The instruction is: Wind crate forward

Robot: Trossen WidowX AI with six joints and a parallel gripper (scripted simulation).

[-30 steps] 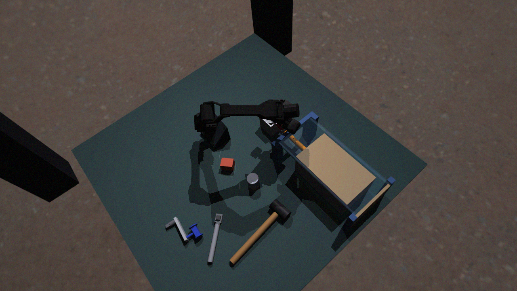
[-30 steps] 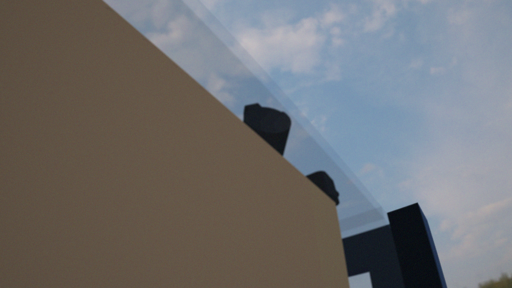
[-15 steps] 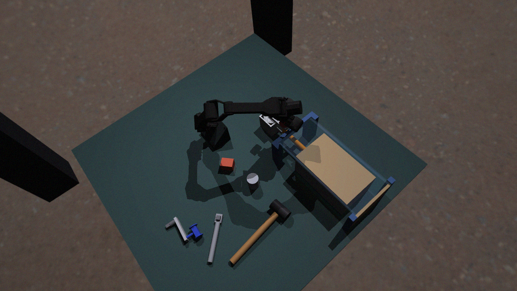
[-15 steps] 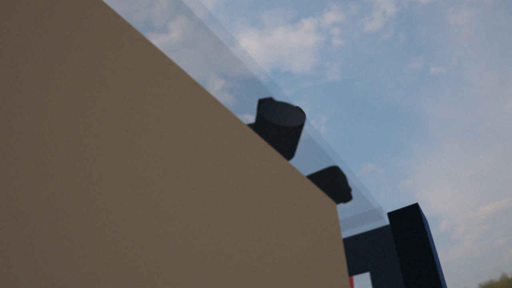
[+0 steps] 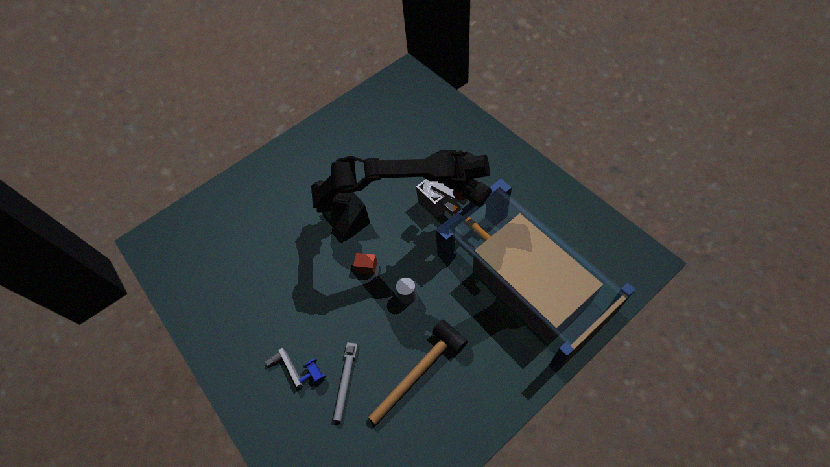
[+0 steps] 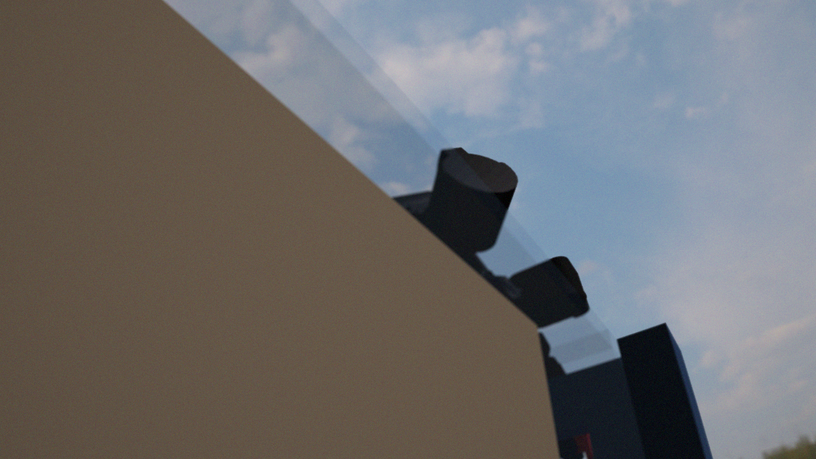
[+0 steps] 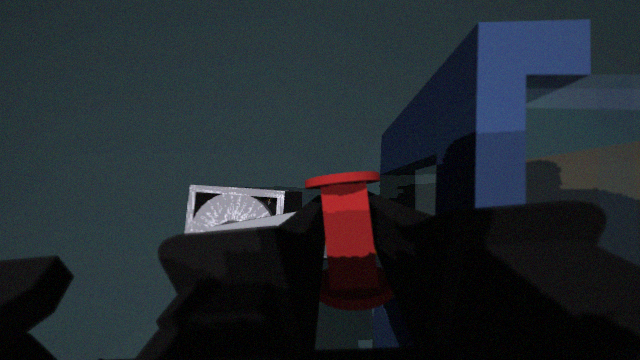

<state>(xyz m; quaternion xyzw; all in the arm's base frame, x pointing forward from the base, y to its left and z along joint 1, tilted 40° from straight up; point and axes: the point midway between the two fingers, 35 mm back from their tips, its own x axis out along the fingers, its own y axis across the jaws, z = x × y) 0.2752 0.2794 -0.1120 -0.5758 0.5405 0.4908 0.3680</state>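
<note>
My gripper [image 5: 459,194] [image 7: 348,225] is shut on the red knob [image 7: 347,230] of a winch handle. The handle's grey arm [image 7: 260,222] reaches over the winch [image 5: 428,200] [image 7: 192,210]; whether its key is seated in the hole is hidden. The tan crate [image 5: 539,266] [image 6: 228,256] sits flat, as far as I can see, inside the clear-panelled cubby. An orange strap [image 5: 479,229] runs from the crate's front towards the winch. A gap shows between the crate's front and the blue mouth frame [image 5: 501,185] [image 6: 662,393] [image 7: 501,105].
A blue-knobbed crank [image 5: 290,368], a grey ratchet-like tool [image 5: 343,389] and a mallet [image 5: 409,380] lie on the near part of the bench. A red block [image 5: 364,263] and a grey cylinder [image 5: 405,285] stand between them and the arm. The mouth frame is close beside my gripper.
</note>
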